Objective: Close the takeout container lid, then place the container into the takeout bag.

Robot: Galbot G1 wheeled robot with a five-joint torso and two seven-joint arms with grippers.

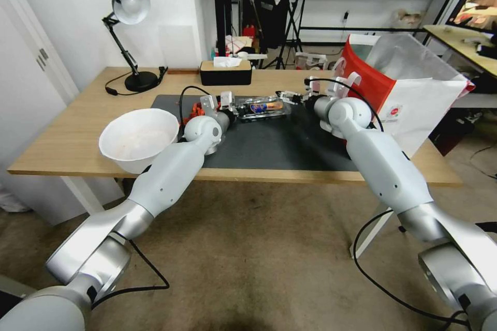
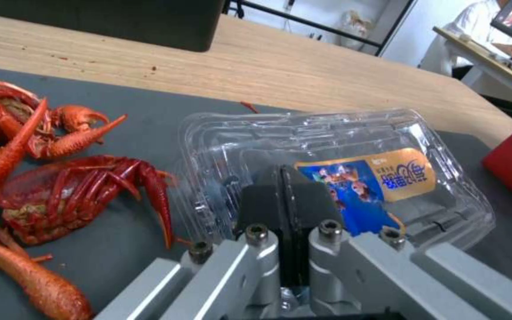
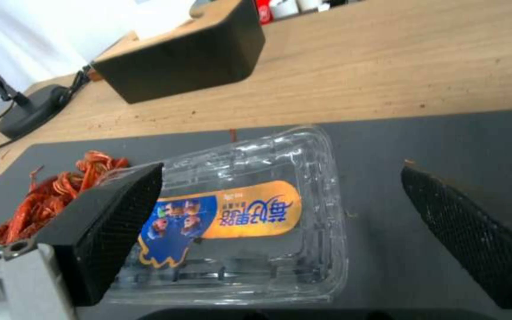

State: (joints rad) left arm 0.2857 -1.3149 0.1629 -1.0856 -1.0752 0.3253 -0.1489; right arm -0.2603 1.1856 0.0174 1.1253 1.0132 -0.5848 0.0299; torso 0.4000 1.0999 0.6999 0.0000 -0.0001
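Here, nearest the robot, a large white bowl [image 1: 138,137] stands at the front left edge of the wooden table [image 1: 72,134], just beside the left arm. Past it, on the dark mat [image 1: 269,145], the takeout container [image 1: 262,107] lies flat between the two grippers, its clear lid [image 2: 339,155] down over the base and the blue-and-orange label [image 3: 226,215] facing up. The left gripper [image 1: 223,104] sits at the container's left end; in the left wrist view its two black pads [image 2: 268,200] are pressed together with no gap, resting against the container's near edge, though whether they pinch the plastic rim cannot be told. The right gripper [image 3: 280,231] reaches in from the other end with its fingers [image 3: 120,209] spread wide, one meshed pad overlapping the container's side and the other well clear of it over bare mat. Red crayfish [image 2: 72,186] lie heaped on the mat just beside the container, on its left. Farther right, the takeout bag [image 1: 409,88] stands upright with its mouth open. At the table's back edge sit a black tissue box [image 1: 225,72] and a black desk lamp [image 1: 129,36].
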